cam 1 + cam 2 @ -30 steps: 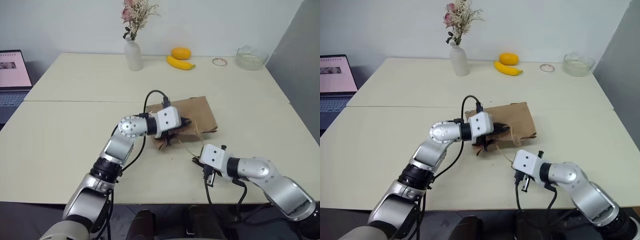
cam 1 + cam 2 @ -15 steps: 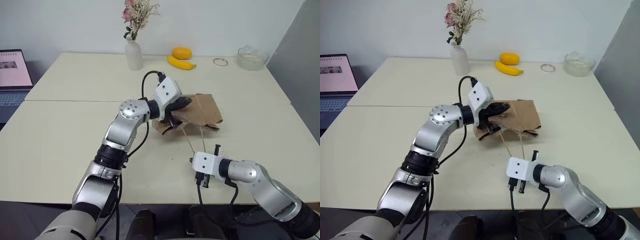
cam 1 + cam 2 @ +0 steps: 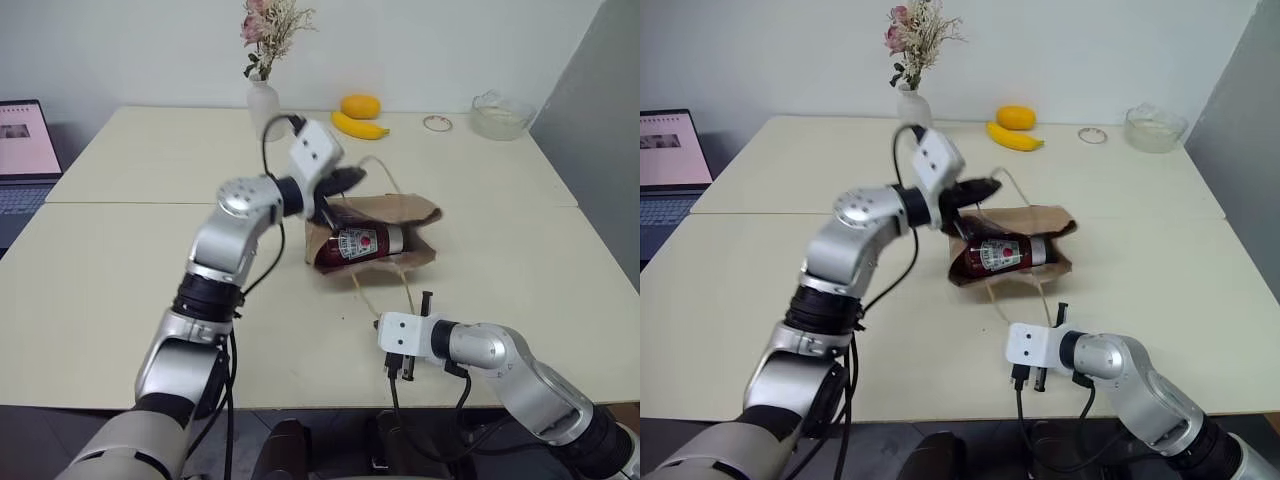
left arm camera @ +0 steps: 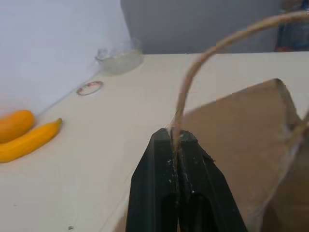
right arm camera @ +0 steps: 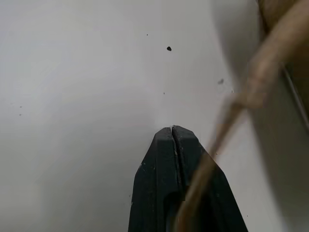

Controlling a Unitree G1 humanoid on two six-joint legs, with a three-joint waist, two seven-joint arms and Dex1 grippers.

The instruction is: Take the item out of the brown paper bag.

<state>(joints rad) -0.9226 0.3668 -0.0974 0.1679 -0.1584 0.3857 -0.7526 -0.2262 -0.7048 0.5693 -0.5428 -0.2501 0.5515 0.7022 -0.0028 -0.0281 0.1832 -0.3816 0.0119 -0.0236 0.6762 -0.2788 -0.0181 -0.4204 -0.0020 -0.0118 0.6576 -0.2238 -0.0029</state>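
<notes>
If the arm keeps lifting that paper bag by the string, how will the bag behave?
The paper bag will likely sag and crumple; its paper is creased. Its mouth gapes with the ketchup bottle lying on its side inside, so the bottle may slide or roll out. The string handle in the left gripper looks thin.

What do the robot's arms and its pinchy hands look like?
Both arms are shiny silver tubes with round grey joints and black rings near the body. Each wrist ends in a white boxy block with a thin black cable looping out. The left gripper and right gripper each have two slim black fingers that taper to a point.
</notes>
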